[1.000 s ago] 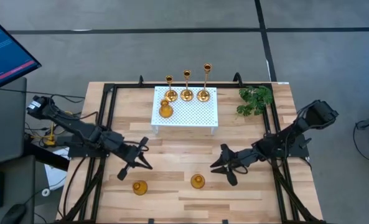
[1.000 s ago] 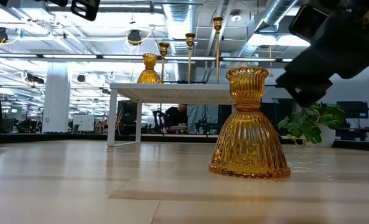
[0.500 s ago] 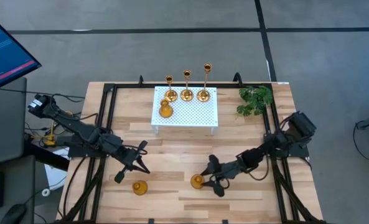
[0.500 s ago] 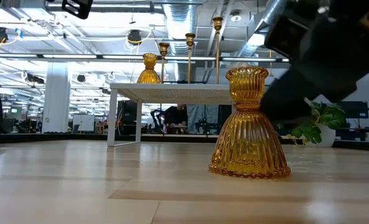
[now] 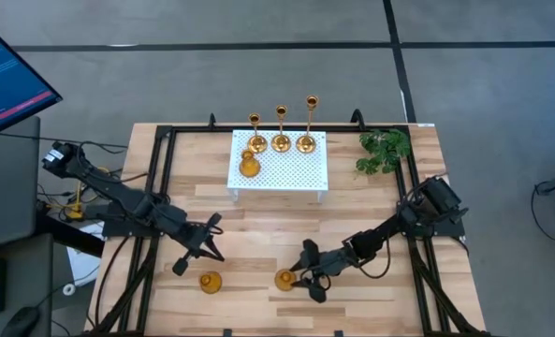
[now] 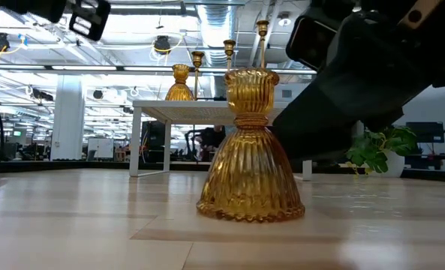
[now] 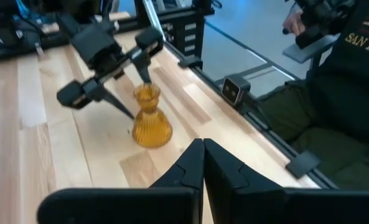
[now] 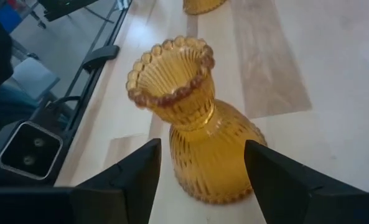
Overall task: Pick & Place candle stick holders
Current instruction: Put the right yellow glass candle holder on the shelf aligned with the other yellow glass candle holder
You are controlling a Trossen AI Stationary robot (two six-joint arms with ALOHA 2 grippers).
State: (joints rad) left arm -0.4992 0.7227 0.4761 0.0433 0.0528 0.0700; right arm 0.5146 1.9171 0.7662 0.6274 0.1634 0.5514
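A short gold cone-shaped holder (image 5: 284,279) stands on its base on the table near the front edge; it also shows in the low view (image 6: 251,150). My right gripper (image 5: 292,276) is open, with its fingers on either side of this holder (image 8: 200,124). My left gripper (image 5: 221,252) is shut and empty to the left of it, also seen in its wrist view (image 7: 203,149). A second short holder (image 5: 210,282) stands front left. A third short holder (image 5: 249,167) and three tall-stemmed holders (image 5: 281,140) stand on the white stand (image 5: 300,173). My right gripper comes slanting down from the table's right with its open fingers straddling the short holder. The holder's flared skirt (image 8: 256,140) lies close against the inner side of one finger (image 8: 265,174); the other finger stands apart. The holder stays upright on the table.
A green plant stands in a white pot at the back right. The black frame rails (image 5: 155,168) run along both table sides. A person sits beyond the table's front edge (image 7: 352,93). Bare wood lies between the stand and the front holders.
My right gripper has reached toward the table's near left and has come around the short holder. The holder has slid a little toward the left edge, still upright.
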